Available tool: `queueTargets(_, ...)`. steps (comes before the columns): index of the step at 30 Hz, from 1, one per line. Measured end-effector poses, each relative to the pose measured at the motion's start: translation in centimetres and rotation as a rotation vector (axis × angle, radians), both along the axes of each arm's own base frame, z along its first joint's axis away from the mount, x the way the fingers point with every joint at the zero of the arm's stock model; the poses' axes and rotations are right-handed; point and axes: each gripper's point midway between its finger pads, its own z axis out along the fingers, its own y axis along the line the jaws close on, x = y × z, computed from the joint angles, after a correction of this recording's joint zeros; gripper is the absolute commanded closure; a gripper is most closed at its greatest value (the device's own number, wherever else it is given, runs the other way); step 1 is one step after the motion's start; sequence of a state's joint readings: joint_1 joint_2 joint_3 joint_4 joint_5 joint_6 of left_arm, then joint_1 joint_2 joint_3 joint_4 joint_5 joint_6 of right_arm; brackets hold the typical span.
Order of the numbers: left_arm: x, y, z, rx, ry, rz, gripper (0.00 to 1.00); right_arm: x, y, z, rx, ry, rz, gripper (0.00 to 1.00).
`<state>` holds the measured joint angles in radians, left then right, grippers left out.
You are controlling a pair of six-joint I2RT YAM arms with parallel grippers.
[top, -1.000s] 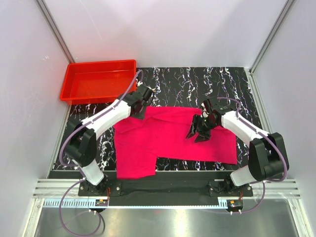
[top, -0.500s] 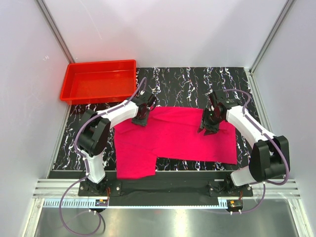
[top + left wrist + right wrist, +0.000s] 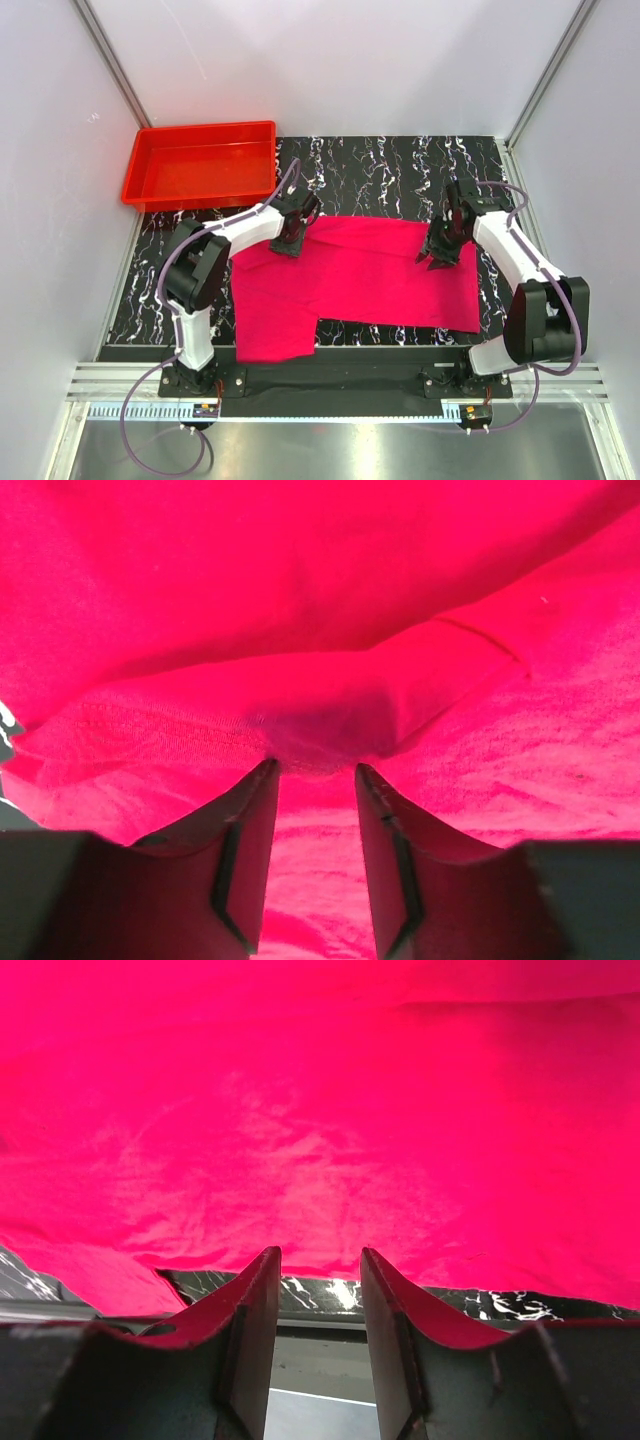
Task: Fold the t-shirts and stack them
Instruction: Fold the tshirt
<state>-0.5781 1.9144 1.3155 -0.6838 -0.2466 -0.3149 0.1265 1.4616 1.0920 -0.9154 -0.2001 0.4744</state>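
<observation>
— Magenta t-shirt (image 3: 350,275): where is it found from above?
— It is spread flat on the marbled surface (image 3: 380,165), under and between both tools. The left tool (image 3: 288,243) is set on its far left corner, the right tool (image 3: 437,258) near its far right corner. A red tray (image 3: 200,127) is seen beyond the left tool, apart from the cloth.
— And from the left wrist?
— The jaws are parted narrowly and nothing is clamped. A raised fold of cloth is met right at the fingertips (image 3: 266,780).
— From the right wrist?
— Jaws are likewise seen narrowly parted, nothing held; the cloth's hem is found right at the tips, with dark surface shown between them.
</observation>
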Motion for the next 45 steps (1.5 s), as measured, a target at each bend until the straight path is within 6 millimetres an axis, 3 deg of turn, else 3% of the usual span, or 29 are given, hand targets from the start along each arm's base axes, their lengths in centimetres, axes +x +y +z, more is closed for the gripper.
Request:
queueTargets(4, 0.1, -0.1, -0.4, 0.005, 0.004, -0.006, 0.78, 1.0, -1.4, 0.1, -0.002, 0.003, -0.044, 0.57)
queueTargets(7, 0.2, 0.0, -0.4, 0.010, 0.005, -0.014, 0.79, 1.9, -2.6, 0.2, -0.015, 0.003, -0.071, 0.59)
queueTargets(14, 0.4, -0.1, 0.1, 0.014, -0.002, -0.029, 1.00, 4.5, -8.6, -0.5, -0.062, 0.015, -0.237, 0.50)
queueTargets(20, 0.4, -0.1, 0.4, 0.007, -0.007, -0.034, 1.00, 4.4, -12.2, -3.2, -0.058, 0.102, -0.368, 0.50)
queueTargets(31, 0.1, 0.0, 1.8, -0.004, -0.013, -0.038, 1.00, 4.7, -12.0, -5.0, 0.009, 0.143, -0.493, 0.43)
queueTargets(38, 0.0, -0.1, 3.6, -0.024, -0.036, -0.039, 1.00, 3.9, -11.7, -6.3, 0.036, 0.199, -0.623, 0.51)
queueTargets(45, -0.3, -0.1, 4.6, -0.036, -0.039, -0.042, 1.00, 4.4, -12.0, -6.8, 0.051, 0.203, -0.733, 0.57)
